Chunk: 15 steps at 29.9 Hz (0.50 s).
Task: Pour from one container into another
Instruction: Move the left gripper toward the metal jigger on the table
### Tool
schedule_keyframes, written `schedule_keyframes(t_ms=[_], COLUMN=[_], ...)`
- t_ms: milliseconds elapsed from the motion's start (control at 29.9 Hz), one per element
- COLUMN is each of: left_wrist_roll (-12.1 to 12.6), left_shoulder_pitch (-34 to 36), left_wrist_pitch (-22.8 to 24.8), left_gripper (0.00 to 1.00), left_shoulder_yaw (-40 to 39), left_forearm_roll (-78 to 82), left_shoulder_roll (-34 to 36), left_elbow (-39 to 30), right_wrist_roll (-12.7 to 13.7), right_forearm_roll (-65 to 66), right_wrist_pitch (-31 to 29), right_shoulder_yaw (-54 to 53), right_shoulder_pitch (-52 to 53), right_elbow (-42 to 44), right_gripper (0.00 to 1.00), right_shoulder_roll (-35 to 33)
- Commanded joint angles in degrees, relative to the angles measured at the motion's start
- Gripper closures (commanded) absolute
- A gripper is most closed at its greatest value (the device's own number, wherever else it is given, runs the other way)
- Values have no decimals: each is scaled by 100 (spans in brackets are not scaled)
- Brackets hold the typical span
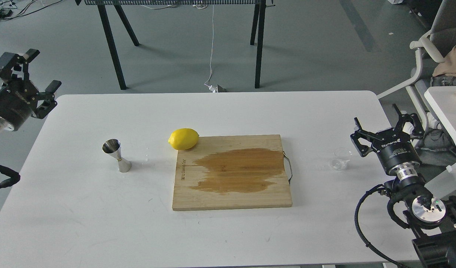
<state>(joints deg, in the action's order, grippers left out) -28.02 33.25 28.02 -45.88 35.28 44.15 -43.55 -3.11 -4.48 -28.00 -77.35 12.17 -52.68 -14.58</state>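
Observation:
The small clear cup (341, 158) stands upright on the white table (228, 230) at the right, just left of my right gripper (385, 125), which is open with nothing between its fingers. The steel jigger (116, 155) stands on the table at the left, well apart from the cup. My left gripper (36, 72) is open and empty, raised beyond the table's far left corner, far up and left of the jigger.
A wooden cutting board (232, 172) with a dark wet stain lies mid-table. A yellow lemon (183, 139) rests at its far left corner. A white chair (429, 63) and a second white surface (445, 108) stand at the right.

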Motion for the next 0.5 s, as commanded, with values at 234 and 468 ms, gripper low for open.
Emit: schedule_keyframes(t_ms=[234, 468], left_wrist_roll=[2, 2], left_shoulder_pitch=[-248, -608], left_wrist_pitch=[-2, -1568], left_gripper=[0, 0], left_shoulder_yaw=[-17, 35], left_forearm_roll=[1472, 3414], left_shoulder_roll=[762, 709], left_elbow=[-2358, -2878], right_wrist_roll=[-40, -75], right_forearm_roll=[0, 0], right_wrist_pitch=[0, 0], right_shoulder_yaw=[-17, -43], right_shoulder_pitch=[-21, -22], right_elbow=[3, 12], right_gripper=[1, 1], right_shoulder_roll=[0, 0])
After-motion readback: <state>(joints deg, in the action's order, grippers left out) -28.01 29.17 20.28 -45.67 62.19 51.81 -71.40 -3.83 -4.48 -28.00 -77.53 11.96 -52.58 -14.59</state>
